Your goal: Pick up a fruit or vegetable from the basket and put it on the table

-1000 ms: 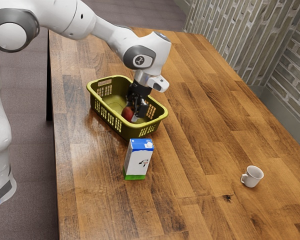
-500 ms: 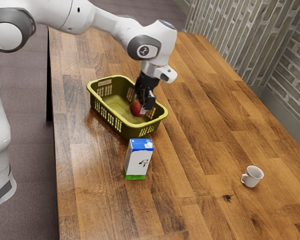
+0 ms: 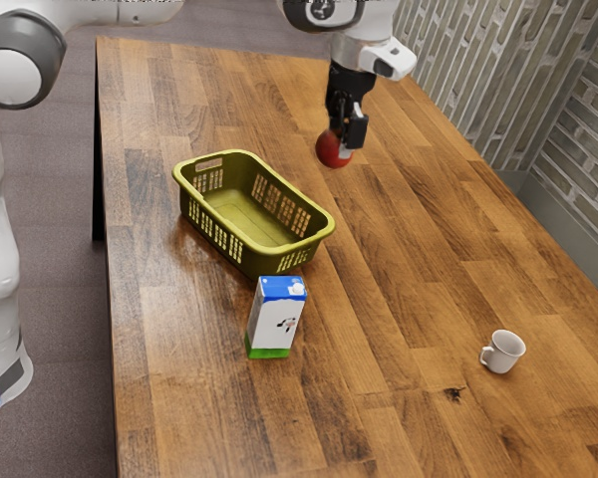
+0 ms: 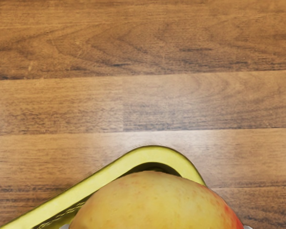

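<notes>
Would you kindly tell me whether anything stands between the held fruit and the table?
Possibly the basket: the wrist view shows its rim close past the fruit in the gripper, so lowering straight down might meet it. Nothing else visible stands in the way.

Fruit (image 3: pixel 330 149): one is showing. Basket (image 3: pixel 251 257): one is standing. Carton (image 3: pixel 275 325): one is standing. Cup (image 3: pixel 505 352): one is standing. Table (image 3: pixel 409 289): one is bearing these last three.
</notes>
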Action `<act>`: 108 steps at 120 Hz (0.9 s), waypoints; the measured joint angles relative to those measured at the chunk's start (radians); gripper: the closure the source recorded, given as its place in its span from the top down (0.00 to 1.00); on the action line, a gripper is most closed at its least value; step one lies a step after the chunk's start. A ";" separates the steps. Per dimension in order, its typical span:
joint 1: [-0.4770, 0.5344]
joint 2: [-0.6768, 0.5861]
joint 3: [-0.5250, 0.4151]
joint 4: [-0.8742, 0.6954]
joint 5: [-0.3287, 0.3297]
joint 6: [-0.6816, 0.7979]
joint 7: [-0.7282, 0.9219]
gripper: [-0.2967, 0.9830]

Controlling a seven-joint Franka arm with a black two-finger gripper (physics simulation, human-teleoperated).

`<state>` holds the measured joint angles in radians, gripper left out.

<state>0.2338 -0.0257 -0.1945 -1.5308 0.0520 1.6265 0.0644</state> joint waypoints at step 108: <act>0.039 0.545 0.199 0.127 -0.103 0.798 -0.118 0.36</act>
<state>0.2727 0.5191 0.0050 -1.4034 -0.0506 2.4242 -0.0531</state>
